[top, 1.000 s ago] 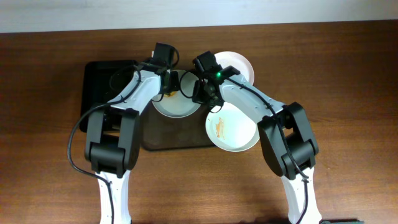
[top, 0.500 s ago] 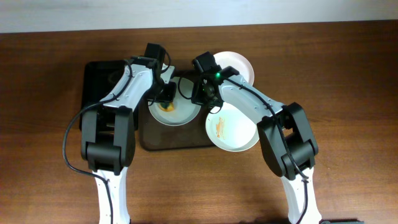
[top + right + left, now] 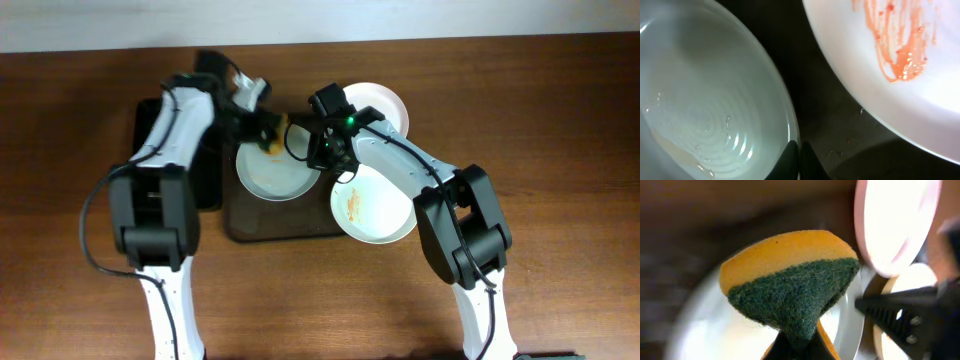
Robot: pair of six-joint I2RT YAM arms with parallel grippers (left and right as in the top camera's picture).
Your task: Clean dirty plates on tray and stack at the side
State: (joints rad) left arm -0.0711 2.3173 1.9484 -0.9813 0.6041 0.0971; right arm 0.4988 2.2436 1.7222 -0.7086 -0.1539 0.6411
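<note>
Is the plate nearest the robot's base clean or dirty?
Dirty. The plate carries orange-red streaks on its white surface, clearest in the right wrist view.

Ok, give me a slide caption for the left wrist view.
Left end effector pinches a yellow-and-green sponge just above a white plate.

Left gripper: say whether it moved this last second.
Yes. The left gripper rose off the plate, with only a small move sideways.
</note>
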